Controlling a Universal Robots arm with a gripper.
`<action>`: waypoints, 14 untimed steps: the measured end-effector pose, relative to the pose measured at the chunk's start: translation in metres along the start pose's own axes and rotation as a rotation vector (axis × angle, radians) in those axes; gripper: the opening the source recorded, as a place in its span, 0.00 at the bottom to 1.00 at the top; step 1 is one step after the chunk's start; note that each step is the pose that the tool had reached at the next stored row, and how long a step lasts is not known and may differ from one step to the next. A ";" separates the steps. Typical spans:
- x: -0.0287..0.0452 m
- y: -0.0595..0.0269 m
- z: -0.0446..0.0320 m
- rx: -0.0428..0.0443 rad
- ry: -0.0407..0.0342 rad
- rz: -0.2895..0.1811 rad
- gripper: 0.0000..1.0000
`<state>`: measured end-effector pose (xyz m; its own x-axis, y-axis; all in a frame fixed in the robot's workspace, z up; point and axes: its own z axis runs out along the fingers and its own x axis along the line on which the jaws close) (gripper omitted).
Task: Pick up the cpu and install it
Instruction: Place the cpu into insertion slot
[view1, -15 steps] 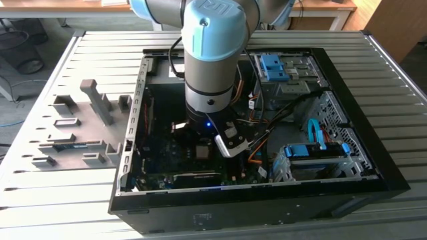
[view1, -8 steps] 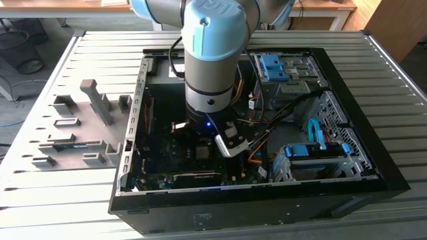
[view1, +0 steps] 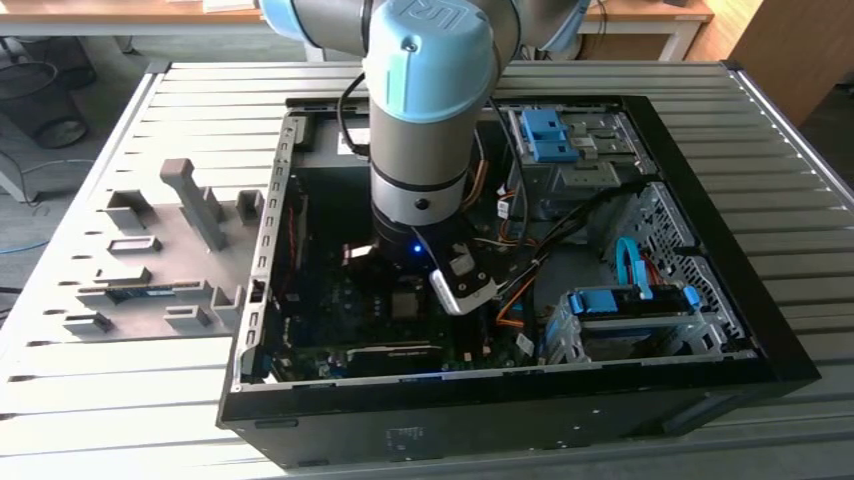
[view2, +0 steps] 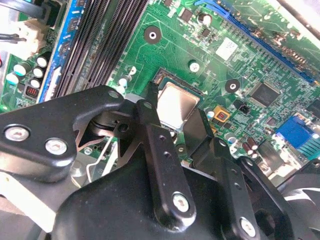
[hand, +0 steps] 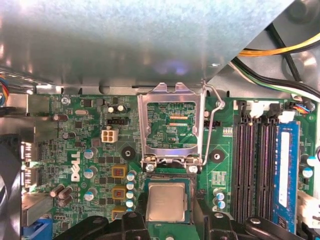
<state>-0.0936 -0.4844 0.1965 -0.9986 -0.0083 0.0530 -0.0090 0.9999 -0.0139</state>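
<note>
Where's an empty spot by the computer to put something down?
Bare table slats on the exterior view's right of the computer case, and the strip beyond it. Crowded: inside the case, around the arm and cables, and that view's left, where the grey tray sits.

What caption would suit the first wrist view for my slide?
CPU sitting at the motherboard socket, retention frame swung open, pincer down at its edges.

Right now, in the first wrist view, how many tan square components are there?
3 tan components, in a row beside the CPU: one nearest the socket lid, one midway, one nearest the gripper, which may hide more.
</note>
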 end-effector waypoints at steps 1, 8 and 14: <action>0.0000 0.0000 0.0006 -0.0003 -0.0001 0.000 0.48; 0.0008 0.0001 0.0046 0.0001 0.0002 0.000 0.48; 0.0003 -0.0001 0.0054 0.0001 0.0002 -0.001 0.48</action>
<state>-0.0941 -0.4846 0.1911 -0.9985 -0.0089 0.0532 -0.0097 0.9999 -0.0139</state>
